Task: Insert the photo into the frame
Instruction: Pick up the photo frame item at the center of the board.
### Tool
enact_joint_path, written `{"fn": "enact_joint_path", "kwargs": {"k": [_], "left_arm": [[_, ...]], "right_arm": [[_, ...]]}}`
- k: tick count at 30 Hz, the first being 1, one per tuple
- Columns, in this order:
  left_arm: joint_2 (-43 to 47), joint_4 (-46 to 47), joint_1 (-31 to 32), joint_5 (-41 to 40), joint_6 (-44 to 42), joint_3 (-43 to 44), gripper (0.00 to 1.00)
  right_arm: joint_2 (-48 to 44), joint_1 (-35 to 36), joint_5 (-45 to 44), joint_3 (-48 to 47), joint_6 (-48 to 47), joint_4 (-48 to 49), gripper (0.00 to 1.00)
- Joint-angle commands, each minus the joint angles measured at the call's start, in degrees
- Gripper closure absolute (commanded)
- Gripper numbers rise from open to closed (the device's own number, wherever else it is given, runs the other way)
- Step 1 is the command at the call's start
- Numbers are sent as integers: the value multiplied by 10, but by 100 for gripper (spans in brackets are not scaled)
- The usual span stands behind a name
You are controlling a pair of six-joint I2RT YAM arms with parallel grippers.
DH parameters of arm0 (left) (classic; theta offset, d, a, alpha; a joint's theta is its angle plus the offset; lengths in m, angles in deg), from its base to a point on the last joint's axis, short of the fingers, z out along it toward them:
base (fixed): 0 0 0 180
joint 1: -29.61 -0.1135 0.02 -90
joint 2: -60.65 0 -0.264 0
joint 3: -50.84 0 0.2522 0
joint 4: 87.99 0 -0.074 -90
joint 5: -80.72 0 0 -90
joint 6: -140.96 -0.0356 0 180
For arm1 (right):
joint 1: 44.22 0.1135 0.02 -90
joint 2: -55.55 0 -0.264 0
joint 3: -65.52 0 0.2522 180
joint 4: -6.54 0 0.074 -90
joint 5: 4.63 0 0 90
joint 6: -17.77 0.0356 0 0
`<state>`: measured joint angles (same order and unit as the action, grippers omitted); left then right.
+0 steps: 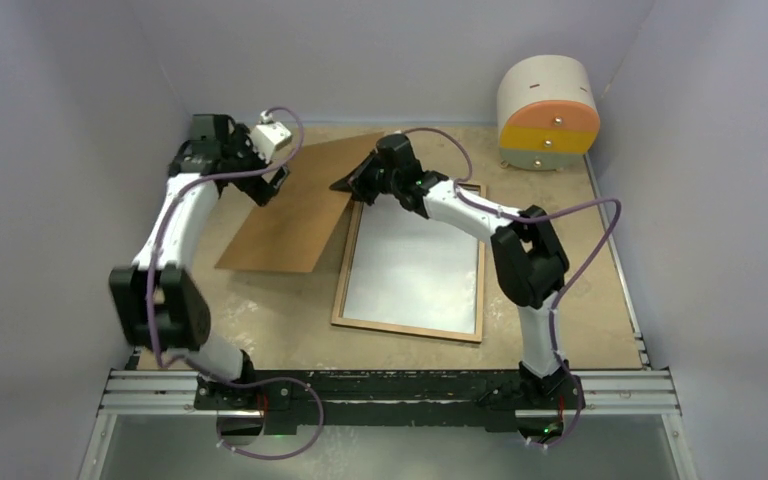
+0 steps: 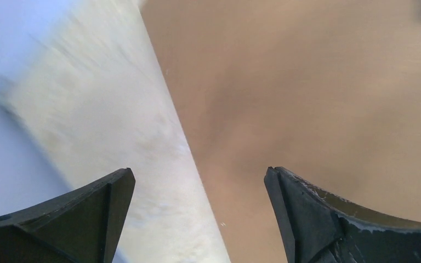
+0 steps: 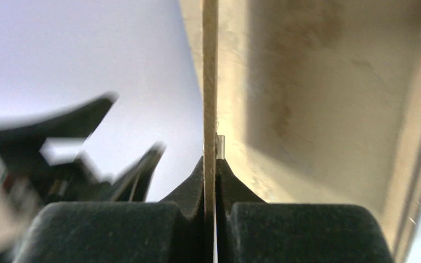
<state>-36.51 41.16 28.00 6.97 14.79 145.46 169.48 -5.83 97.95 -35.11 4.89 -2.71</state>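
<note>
At rear | right tool (image 3: 210, 160) clamped on board (image 1: 290, 215) | left tool (image 2: 197, 178) apart, probably above it

Blurred and hidden
My left tool (image 3: 136, 122) is only a smear; my right arm (image 1: 460, 205) covers most of the frame's (image 1: 338, 300) far edge.

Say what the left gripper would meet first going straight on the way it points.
Probably the flat brown backing board, near its edge: the open left gripper points down at that edge, with pale speckled tabletop alongside. Blur leaves the depth unclear.
</note>
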Motion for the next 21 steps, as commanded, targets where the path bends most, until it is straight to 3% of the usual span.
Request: {"fn": "enact_joint_path", "kwargs": {"k": [1, 6, 9, 13, 18, 21], "left_arm": [[210, 17, -3, 197, -131, 15, 0], [263, -115, -2, 264, -285, 42, 0], [267, -221, -2, 283, -370, 73, 0], [292, -322, -2, 294, -495, 52, 0], [309, -326, -2, 274, -547, 11, 1], [339, -203, -1, 262, -481, -37, 3]], "right_arm": [[45, -46, 90, -165, 47, 32, 100], [93, -77, 146, -251, 111, 52, 100], [86, -88, 164, -241, 141, 75, 100], [65, -91, 189, -184, 195, 135, 100], [43, -88, 182, -112, 263, 221, 100], [33, -75, 180, -99, 278, 241, 100]]}}
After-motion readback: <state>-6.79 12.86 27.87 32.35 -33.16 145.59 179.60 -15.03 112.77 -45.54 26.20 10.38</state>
